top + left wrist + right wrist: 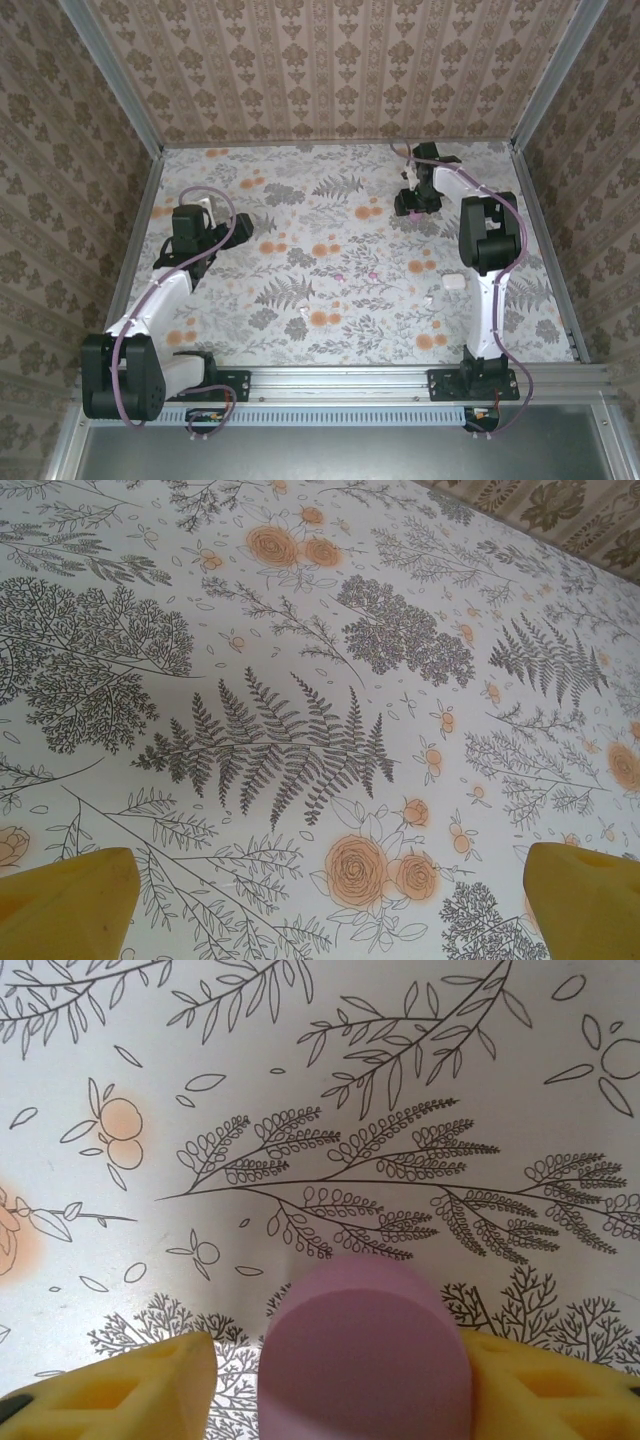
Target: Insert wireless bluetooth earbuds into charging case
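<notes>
**Top external**
- Charging case (454, 283): lies on the table (330, 215), right beside the right arm's forearm. It is too small for me to tell whether the lid is up or down.
- First earbud (432, 297): I take this to be the white speck just left of the case, apart from it.
- Second earbud (301, 318): probably the pale bit well to the case's left.
- Left gripper (247, 230): far to the case's left.
- Right gripper (412, 204): well beyond the case, toward the back wall.

**Left wrist**
- Left gripper (325, 910): its yellow fingers (70, 905) are spread wide, with only patterned cloth between them.

**Right wrist**
- Right gripper (340, 1390): a pink rounded object (355, 1330) sits between the fingers. Some cloth shows between it and one finger, so I cannot tell whether it is clamped.

**Progress**
- By my reading, nothing is done yet. Both earbuds lie outside the case.
- Each one has yet to be picked up and seated in the case.
</notes>
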`<action>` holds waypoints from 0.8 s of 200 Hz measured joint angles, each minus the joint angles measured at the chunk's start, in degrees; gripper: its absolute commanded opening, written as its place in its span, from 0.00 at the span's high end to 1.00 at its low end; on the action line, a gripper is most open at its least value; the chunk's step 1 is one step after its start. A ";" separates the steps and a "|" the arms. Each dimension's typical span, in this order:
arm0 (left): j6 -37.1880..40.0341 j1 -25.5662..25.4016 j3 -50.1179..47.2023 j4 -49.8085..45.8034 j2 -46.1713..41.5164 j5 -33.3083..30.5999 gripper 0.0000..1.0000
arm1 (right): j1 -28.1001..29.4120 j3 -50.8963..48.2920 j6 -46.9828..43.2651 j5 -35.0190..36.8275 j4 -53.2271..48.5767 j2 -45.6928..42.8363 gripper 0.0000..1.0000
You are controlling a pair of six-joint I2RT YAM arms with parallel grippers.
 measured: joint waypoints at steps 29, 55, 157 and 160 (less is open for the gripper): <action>0.17 0.00 0.04 -0.83 -0.02 0.00 0.00 | 0.07 -0.33 -0.17 0.94 0.09 -0.04 0.38; 0.20 0.00 0.04 -1.33 -0.02 -0.02 0.00 | 0.07 -1.38 -0.15 1.33 0.81 -0.61 0.41; 0.20 0.00 0.15 -2.19 -0.02 -0.04 0.00 | -0.20 -5.53 -0.15 1.84 2.43 -3.10 0.48; 0.20 -0.02 0.15 -2.16 -0.02 -0.04 0.00 | -0.20 -5.60 -0.15 1.84 2.54 -3.10 0.48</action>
